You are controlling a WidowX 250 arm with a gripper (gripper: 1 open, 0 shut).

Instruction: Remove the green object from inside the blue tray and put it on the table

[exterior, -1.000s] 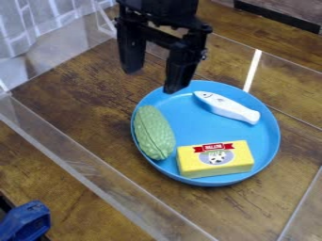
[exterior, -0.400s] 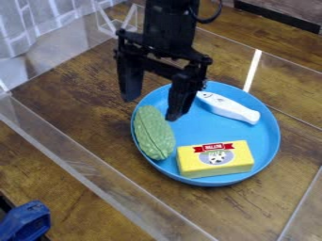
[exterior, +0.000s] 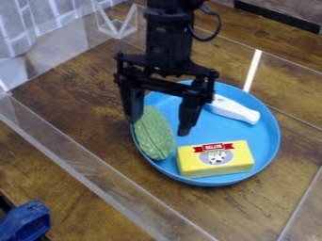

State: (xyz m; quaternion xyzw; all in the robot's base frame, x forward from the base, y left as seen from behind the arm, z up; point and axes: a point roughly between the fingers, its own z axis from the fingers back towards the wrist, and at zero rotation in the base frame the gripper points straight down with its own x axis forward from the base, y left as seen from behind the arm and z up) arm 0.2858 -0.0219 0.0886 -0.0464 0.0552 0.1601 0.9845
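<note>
The green object (exterior: pixel 154 135), a bumpy oval toy gourd, lies at the left inside the round blue tray (exterior: pixel 262 139) on the dark wood table (exterior: pixel 75 99). My gripper (exterior: pixel 158 111) hangs straight down over the gourd's far end. It is open, one black finger (exterior: pixel 131 102) at the tray's left rim and the other over the tray's middle. Nothing is held between them, and the fingertips stand just above the gourd.
A yellow rectangular box (exterior: pixel 214 159) lies at the front of the tray and a white elongated toy (exterior: pixel 233 108) at its back right. A clear acrylic wall (exterior: pixel 75 165) runs along the table's front left edge. A blue thing (exterior: pixel 22 224) sits beyond it.
The gripper has come down and toward the front, from behind the tray to over the gourd.
</note>
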